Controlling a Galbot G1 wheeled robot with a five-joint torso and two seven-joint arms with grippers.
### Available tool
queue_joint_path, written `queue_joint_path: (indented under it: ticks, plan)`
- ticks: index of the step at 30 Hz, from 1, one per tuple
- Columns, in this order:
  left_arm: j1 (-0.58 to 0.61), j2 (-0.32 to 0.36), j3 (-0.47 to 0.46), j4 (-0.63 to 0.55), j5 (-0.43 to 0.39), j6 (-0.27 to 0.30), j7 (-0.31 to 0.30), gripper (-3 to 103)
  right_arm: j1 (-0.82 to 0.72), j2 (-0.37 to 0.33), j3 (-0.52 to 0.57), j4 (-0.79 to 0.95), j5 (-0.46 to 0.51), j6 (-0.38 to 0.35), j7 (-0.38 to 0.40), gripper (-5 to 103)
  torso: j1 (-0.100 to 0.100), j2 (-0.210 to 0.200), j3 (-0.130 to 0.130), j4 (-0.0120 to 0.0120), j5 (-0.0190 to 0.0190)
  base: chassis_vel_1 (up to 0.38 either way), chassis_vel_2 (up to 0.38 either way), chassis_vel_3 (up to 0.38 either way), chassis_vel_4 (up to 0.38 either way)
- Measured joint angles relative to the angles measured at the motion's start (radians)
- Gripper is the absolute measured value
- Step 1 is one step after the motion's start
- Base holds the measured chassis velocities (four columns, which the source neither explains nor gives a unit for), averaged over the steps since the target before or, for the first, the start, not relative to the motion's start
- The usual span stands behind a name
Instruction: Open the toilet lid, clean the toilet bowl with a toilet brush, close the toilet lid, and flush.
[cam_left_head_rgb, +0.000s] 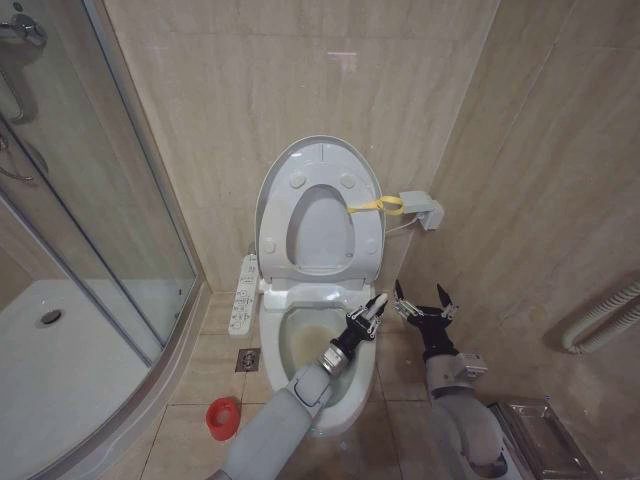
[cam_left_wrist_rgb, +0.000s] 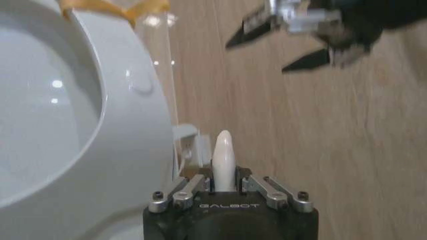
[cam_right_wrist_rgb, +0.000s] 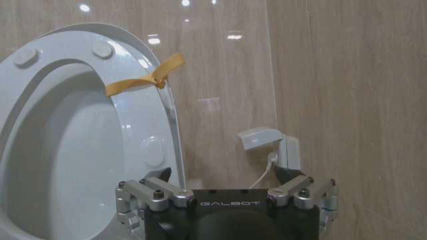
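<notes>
My left tool (cam_left_head_rgb: 374, 309) grips the toilet brush's (cam_left_wrist_rgb: 223, 159) smooth white stick over the stained ceramic toilet bowl (cam_left_head_rgb: 312, 340); my right tool (cam_left_head_rgb: 421, 303) gapes beside the glossy raised toilet lid (cam_left_head_rgb: 320, 160).

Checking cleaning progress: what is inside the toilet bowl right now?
Inside the toilet bowl, brownish-yellow staining shows on the basin. The left tool, shut on the toilet brush handle, and its arm cross over the bowl, hiding the bristle head and the rest of the basin.
</notes>
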Motion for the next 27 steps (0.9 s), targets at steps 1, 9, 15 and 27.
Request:
queue_joint_path:
  ticks: [1,9,15,27]
  plan:
    - [-0.001,-0.001,-0.011,0.030,0.010,-0.007,0.000,21,0.000,0.000,0.000,0.000,0.000,0.000,0.000,100,0.000,0.000,0.000,0.0001,0.0002,0.000,0.000,0.000,0.000]
    - [0.040,0.033,-0.087,-0.042,0.030,0.010,-0.013,21,0.000,0.000,0.000,0.000,0.000,0.000,0.000,100,0.000,0.000,0.000,0.0001,0.0001,0.000,0.000,0.000,0.000]
    - [0.172,0.090,-0.177,-0.319,0.071,0.070,-0.052,21,0.000,0.000,0.000,0.000,0.000,0.000,0.000,100,0.000,0.000,0.000,0.0003,0.0000,0.000,0.000,0.000,0.000]
    - [0.448,0.177,-0.335,-0.778,0.140,0.148,-0.106,21,0.000,0.000,0.000,0.000,0.000,0.000,0.000,100,0.000,0.000,0.000,0.0002,0.0001,0.000,0.000,0.000,0.000]
